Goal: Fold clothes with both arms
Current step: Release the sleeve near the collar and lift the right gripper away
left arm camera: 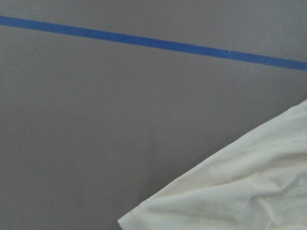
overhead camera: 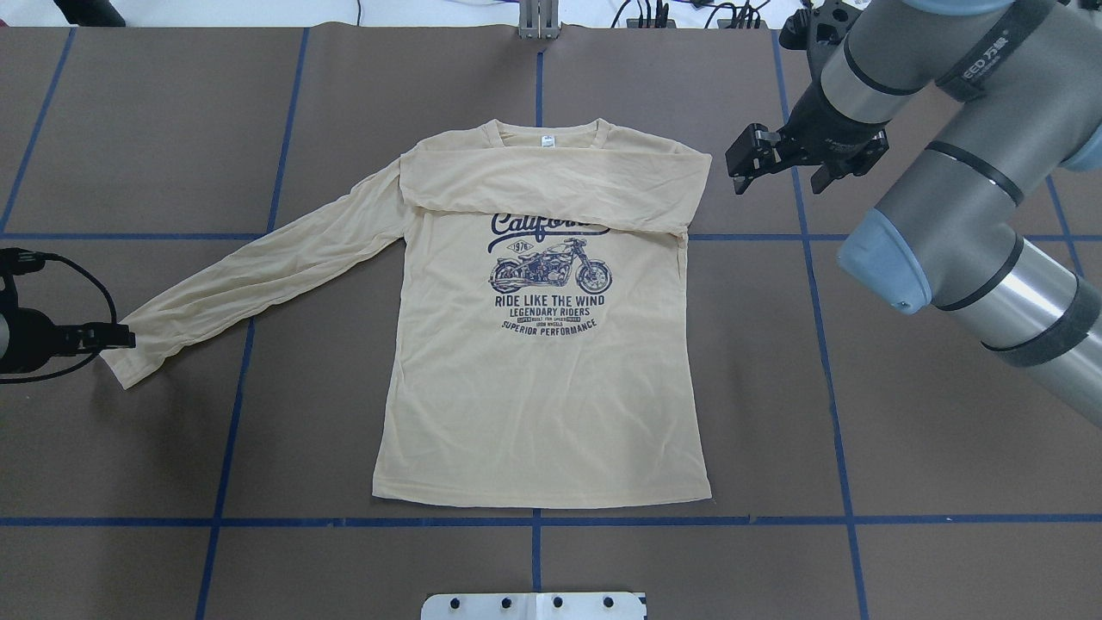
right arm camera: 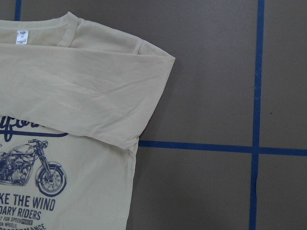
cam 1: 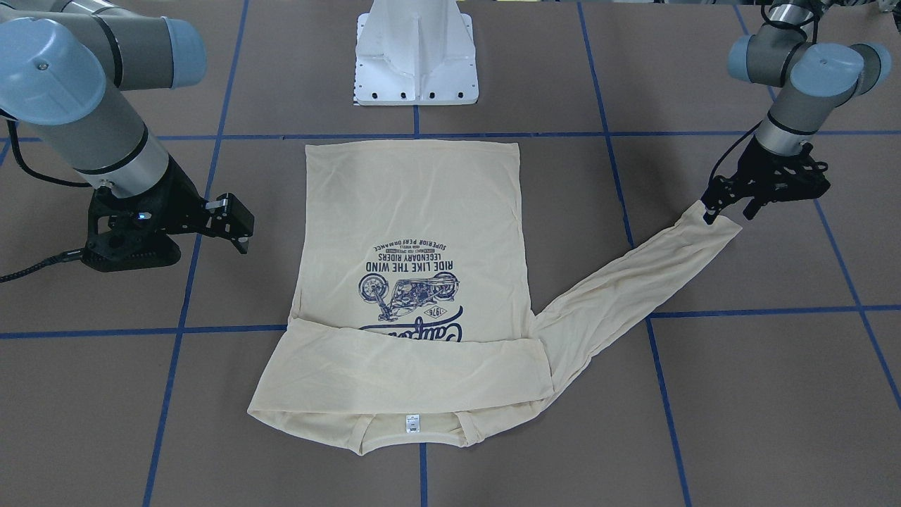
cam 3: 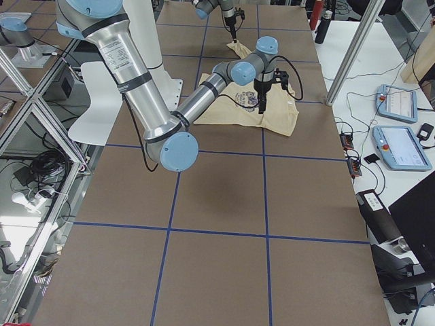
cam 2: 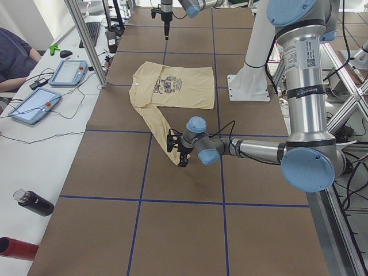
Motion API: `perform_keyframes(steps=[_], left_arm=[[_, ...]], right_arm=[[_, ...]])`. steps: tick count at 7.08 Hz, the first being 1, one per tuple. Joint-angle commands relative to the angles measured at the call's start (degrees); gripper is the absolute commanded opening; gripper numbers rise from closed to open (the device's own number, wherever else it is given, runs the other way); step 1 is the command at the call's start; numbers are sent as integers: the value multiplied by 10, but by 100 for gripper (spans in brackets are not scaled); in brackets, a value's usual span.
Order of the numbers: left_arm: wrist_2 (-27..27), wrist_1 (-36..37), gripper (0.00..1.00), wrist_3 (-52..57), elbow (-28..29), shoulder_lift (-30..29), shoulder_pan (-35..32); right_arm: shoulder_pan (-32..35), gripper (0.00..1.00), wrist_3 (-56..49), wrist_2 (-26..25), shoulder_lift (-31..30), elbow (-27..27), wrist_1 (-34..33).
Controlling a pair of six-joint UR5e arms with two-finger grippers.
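One wrist view only: neck label (right arm camera: 22, 37).

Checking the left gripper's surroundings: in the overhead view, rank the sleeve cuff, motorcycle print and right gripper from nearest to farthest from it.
Measured from the left gripper:
1. Sleeve cuff: at the gripper's tips, view's left edge.
2. Motorcycle print: on the shirt's chest, mid-table.
3. Right gripper: beyond the folded shoulder, upper right.

Brown desk (overhead camera: 861, 413), blue tape grid (overhead camera: 831, 362). T-shirt (overhead camera: 542, 362) flat at centre, print up, one sleeve (overhead camera: 551, 185) folded across chest. White pedestal base (cam 1: 417, 53) at robot side.
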Motion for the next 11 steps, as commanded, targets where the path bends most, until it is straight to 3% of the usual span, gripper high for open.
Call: perform_keyframes(steps=[1,3,4,6,8,9,11], left_arm=[[0,3,79,1,7,0,2],[0,3,78,1,14,0,3],[0,3,72,1,17,-1,2],[0,3,46,1,17,-2,3],[0,20,8,1,14,-9,4],[0,22,0,1,9,-9,4],[-4,22,0,0,1,-9,3]], right_arm=[[0,100,1,0,2,0,0],[0,100,1,0,3,2,0],[0,100,1,0,2,4,0],[1,100,1,0,-1,5,0],[2,100,1,0,-4,11,-1],[2,100,1,0,-4,11,-1],[2,100,1,1,-14,13,1]])
